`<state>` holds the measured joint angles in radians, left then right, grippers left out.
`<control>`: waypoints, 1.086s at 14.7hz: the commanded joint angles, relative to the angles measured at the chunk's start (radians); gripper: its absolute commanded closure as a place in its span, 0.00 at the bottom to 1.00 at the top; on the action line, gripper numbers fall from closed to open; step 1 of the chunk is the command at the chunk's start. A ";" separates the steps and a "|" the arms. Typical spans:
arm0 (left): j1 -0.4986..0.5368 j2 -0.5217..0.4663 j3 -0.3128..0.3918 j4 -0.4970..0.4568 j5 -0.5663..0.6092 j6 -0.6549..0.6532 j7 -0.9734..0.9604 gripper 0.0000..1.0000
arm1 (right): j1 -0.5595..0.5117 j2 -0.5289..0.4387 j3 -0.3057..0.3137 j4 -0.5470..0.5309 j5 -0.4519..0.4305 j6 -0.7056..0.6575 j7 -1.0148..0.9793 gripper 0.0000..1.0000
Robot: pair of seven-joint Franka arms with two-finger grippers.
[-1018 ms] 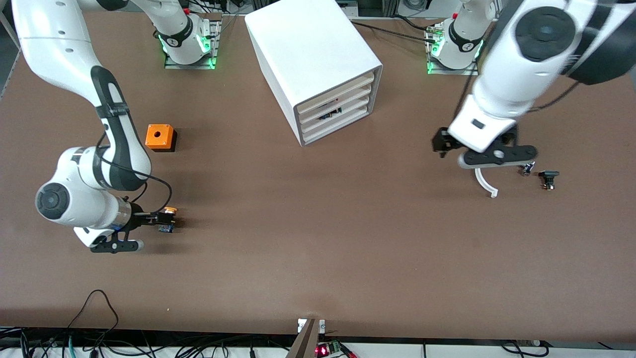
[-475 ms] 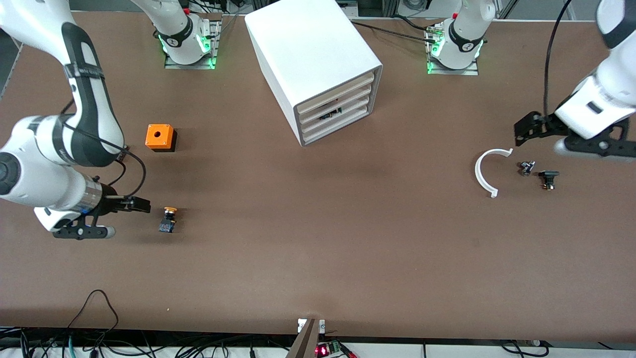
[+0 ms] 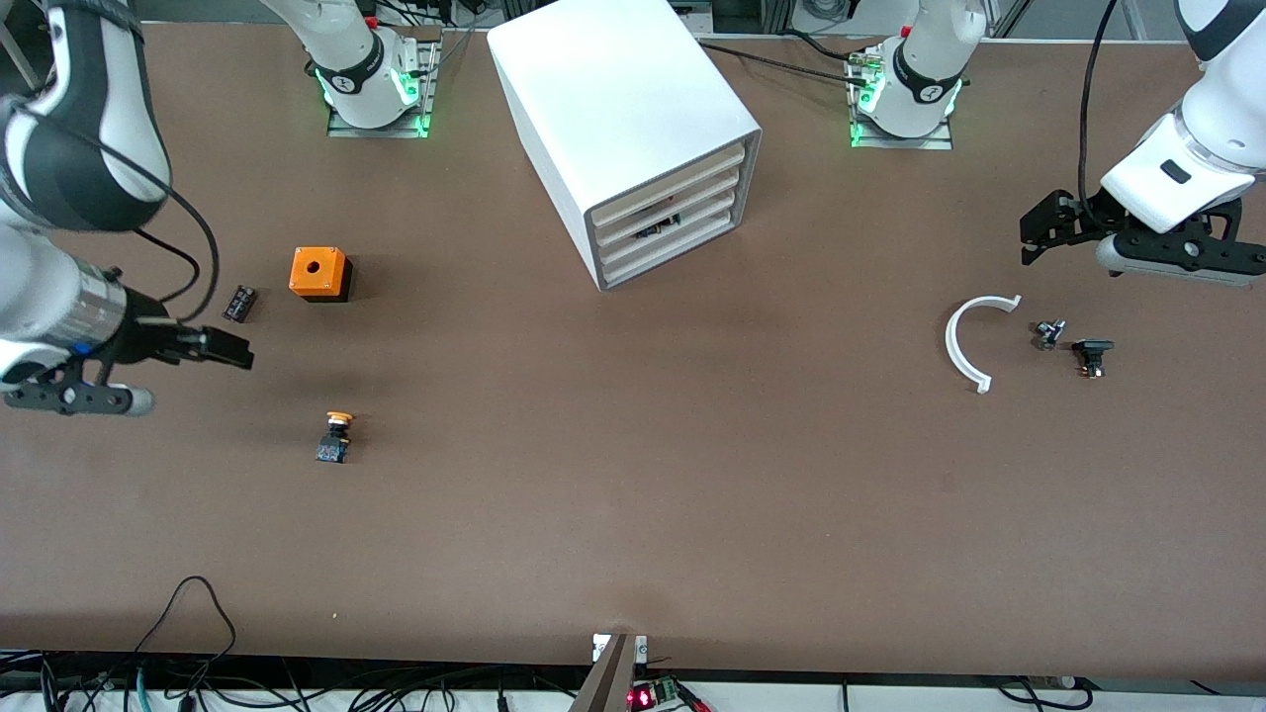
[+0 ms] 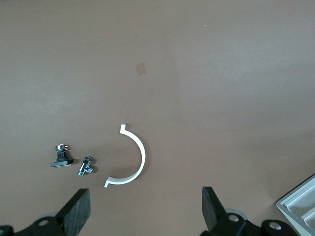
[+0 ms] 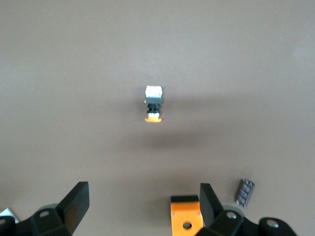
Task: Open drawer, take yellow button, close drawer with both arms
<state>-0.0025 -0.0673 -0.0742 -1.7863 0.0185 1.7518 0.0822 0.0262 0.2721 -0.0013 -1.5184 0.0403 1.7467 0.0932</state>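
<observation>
The button (image 3: 336,437) lay on its side on the bare table (image 3: 633,514) toward the right arm's end, orange cap up toward the robots' bases and blue base toward the front camera, nearer that camera than the orange cube (image 3: 318,274) and well apart from it. Nothing touched it. In the right wrist view the button (image 5: 153,104) showed small and a little blurred, with only part of the cube (image 5: 186,217) visible at the frame edge.

The right gripper (image 3: 226,348) hung in the air over the table between the cube and the button, its fingers spread wide and holding nothing (the wrist view showed the two black fingers (image 5: 74,201) far apart). A small dark cylinder (image 3: 239,303) lay just beside the cube; I could not make out what it was.

The left gripper (image 3: 1048,227) hovered over the left arm's end of the table, its fingers also spread and empty. Under and near it lay a white curved strip (image 3: 964,346), a small metal part (image 3: 1047,333) and a small black part (image 3: 1092,354), each apart from the others.

The white cabinet (image 3: 613,109) stood between the two bases. Its top drawer (image 3: 673,183) sat flush, shut. Something dark showed in a gap lower down, too small to identify
</observation>
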 commanded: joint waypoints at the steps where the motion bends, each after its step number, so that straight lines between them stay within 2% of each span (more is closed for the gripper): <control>1: -0.001 0.006 0.007 0.010 -0.009 0.005 0.040 0.00 | -0.006 -0.091 0.011 -0.040 -0.014 -0.061 0.025 0.01; 7: 0.001 0.012 0.008 0.015 -0.009 0.003 0.036 0.00 | -0.006 -0.172 0.015 -0.029 -0.014 -0.124 0.019 0.01; 10: 0.001 0.011 0.007 0.021 -0.008 -0.002 0.036 0.00 | -0.005 -0.160 0.014 0.050 -0.013 -0.131 0.005 0.01; 16: -0.002 0.009 0.007 0.024 -0.008 -0.005 0.034 0.00 | -0.005 -0.159 0.009 0.072 -0.014 -0.138 0.008 0.01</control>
<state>-0.0056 -0.0634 -0.0723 -1.7817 0.0185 1.7536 0.0932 0.0265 0.1110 0.0019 -1.4682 0.0401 1.6307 0.1000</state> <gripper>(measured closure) 0.000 0.004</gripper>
